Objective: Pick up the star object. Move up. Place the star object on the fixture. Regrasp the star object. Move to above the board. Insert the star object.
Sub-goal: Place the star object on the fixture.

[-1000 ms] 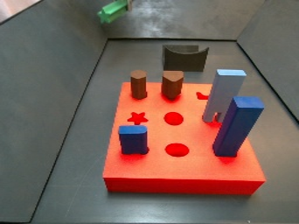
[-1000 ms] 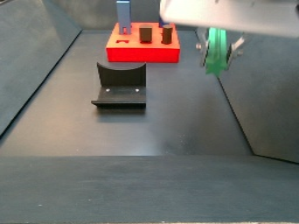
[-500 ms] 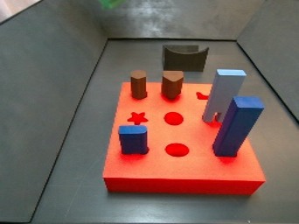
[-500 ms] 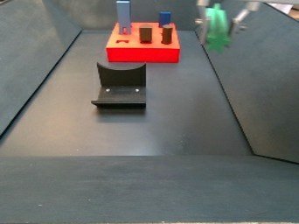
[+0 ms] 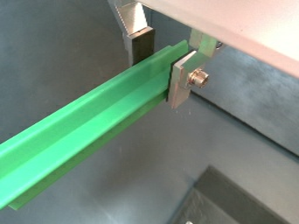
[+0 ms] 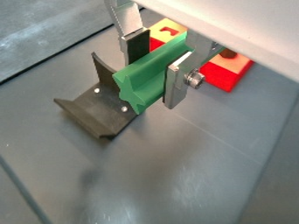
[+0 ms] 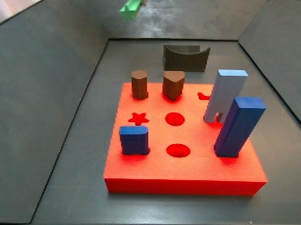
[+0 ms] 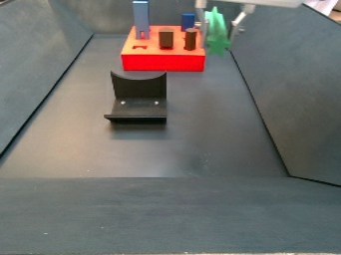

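Observation:
My gripper point(image 6: 155, 63) is shut on the star object point(image 6: 142, 77), a long bright-green ridged rod, which also fills a wrist view point(image 5: 87, 127). In a side view the rod point(image 8: 217, 30) hangs high beside the right end of the red board point(image 8: 166, 62). In a side view only its green tip point(image 7: 129, 7) shows at the top edge. The board point(image 7: 182, 167) has a star hole point(image 7: 139, 118) and round holes. The dark fixture point(image 8: 138, 98) stands on the floor in front of the board; it also shows in a wrist view point(image 6: 100, 109), below and beside the rod's end.
Two brown pegs point(image 7: 140, 84) and three blue blocks point(image 7: 238, 127) stand in the board. Dark sloping walls point(image 8: 286, 90) close in the floor on both sides.
The gripper with the green rod has moved away from the near right side toward the board, now high beside its right end. Board and fixture have not moved.

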Controlling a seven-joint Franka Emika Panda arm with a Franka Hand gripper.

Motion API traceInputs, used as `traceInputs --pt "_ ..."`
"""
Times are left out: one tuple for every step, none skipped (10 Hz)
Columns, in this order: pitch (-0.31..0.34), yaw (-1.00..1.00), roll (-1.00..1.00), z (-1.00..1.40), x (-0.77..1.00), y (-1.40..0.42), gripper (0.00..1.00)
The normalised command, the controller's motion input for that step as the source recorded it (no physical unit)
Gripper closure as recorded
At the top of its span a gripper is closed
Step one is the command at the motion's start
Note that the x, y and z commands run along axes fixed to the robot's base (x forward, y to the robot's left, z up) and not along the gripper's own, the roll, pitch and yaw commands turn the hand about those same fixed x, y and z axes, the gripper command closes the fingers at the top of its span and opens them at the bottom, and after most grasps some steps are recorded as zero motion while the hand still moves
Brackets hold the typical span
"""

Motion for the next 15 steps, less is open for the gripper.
traceInputs --pt "-0.012 0.05 -0.10 -0.11 1.00 -0.23 1.00" --pt "-0.007 0.04 -0.08 -0.11 1.00 -0.20 1.00" --pt "-0.002 0.03 -0.07 -0.10 1.00 -0.17 1.00" --pt "0.005 0.03 -0.06 -0.09 1.00 -0.14 1.00" --pt "0.016 0.03 -0.05 -0.08 1.00 -0.12 1.00" --pt "0.024 0.03 -0.05 -0.08 1.00 -0.10 1.00" --pt "0.028 0.03 -0.05 -0.07 1.00 -0.09 1.00" --pt "0.040 0.03 -0.06 -0.06 1.00 -0.06 1.00" --pt "0.200 0.24 -1.00 0.30 1.00 0.25 1.00" --pt "0.214 0.22 -1.00 0.33 1.00 0.30 1.00" --pt "0.230 0.17 -1.00 0.26 1.00 0.26 1.00" --pt "0.235 0.13 -1.00 0.11 0.97 0.16 1.00" --pt "0.240 0.11 -1.00 0.07 0.94 0.13 1.00" --pt "0.260 0.07 -1.00 0.04 0.86 0.09 1.00" --pt "0.276 0.03 -1.00 0.02 0.80 0.08 1.00"
